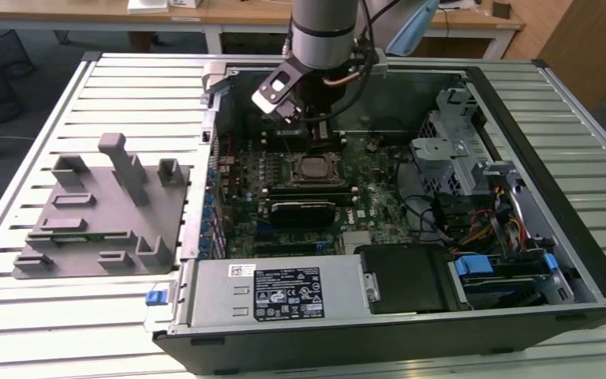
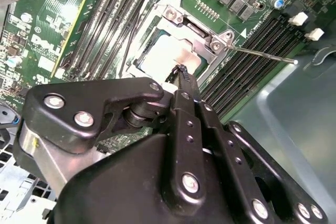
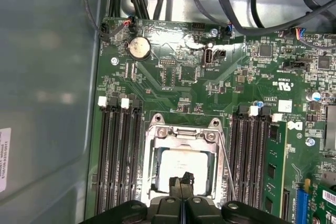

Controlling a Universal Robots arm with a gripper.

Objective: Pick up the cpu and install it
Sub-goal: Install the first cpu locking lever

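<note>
One flat, square, shiny silver cpu sits in its metal socket frame just under the black hand, whose fingers are pressed together, holding nothing.

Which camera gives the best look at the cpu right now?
The first wrist view: the cpu lies squarely seen in its socket. The second wrist view shows it partly behind the tool. In the exterior view it is small.

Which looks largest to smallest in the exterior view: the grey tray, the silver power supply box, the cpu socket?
1. Grey tray and silver power supply box: they look close in size, and the box is nearer the camera, so I do not rank them.
2. Cpu socket: clearly smallest.
</note>
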